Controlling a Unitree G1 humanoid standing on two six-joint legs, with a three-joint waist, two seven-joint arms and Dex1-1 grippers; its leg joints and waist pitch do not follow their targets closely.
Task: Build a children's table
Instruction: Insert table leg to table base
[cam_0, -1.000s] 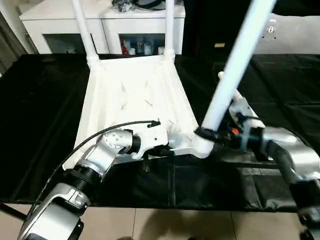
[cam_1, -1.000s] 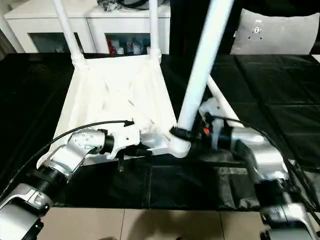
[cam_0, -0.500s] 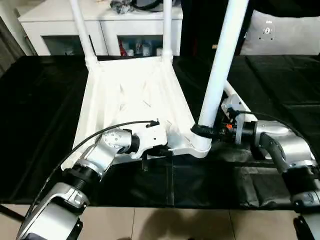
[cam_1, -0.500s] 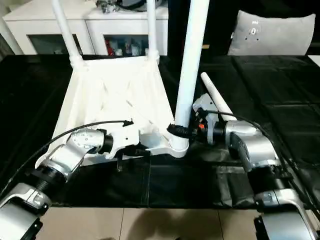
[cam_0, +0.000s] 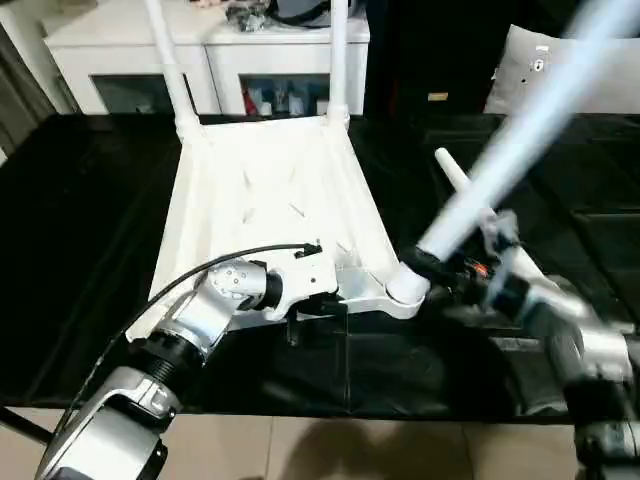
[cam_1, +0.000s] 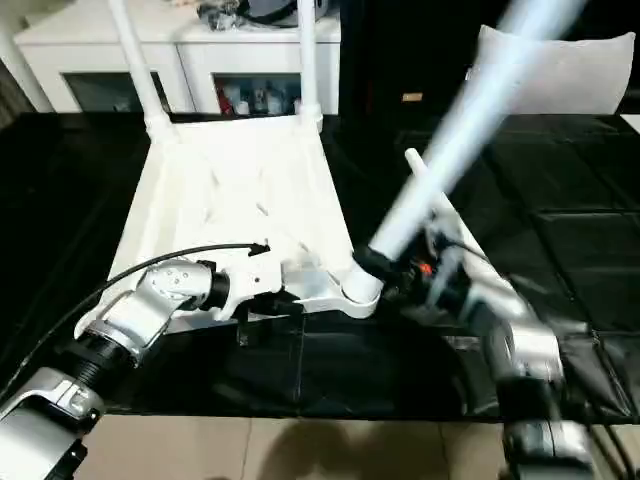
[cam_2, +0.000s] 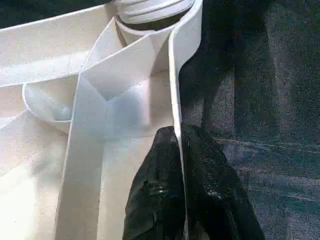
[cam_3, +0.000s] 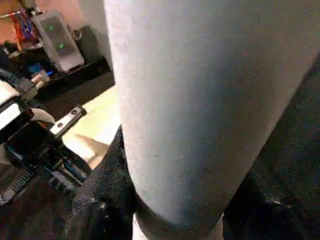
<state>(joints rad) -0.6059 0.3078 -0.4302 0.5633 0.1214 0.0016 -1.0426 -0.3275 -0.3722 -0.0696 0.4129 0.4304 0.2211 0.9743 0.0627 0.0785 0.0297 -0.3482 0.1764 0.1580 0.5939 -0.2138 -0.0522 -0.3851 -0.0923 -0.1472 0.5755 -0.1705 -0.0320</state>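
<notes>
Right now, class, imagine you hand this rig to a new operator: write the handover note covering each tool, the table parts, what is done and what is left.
Left tool: shut on the near rim of the upturned white plastic square tabletop.
Right tool: clamped low on a long white tapered leg that leans at the near right corner socket.
Done: two legs stand in the far sockets.
Left: seat this leg; fit the spare leg lying on the black cloth.

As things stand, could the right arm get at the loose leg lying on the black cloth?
Probably not yet: the right gripper is shut on the leg at the tabletop's near corner socket. The loose leg lies just behind it, partly covered by the right arm.
</notes>
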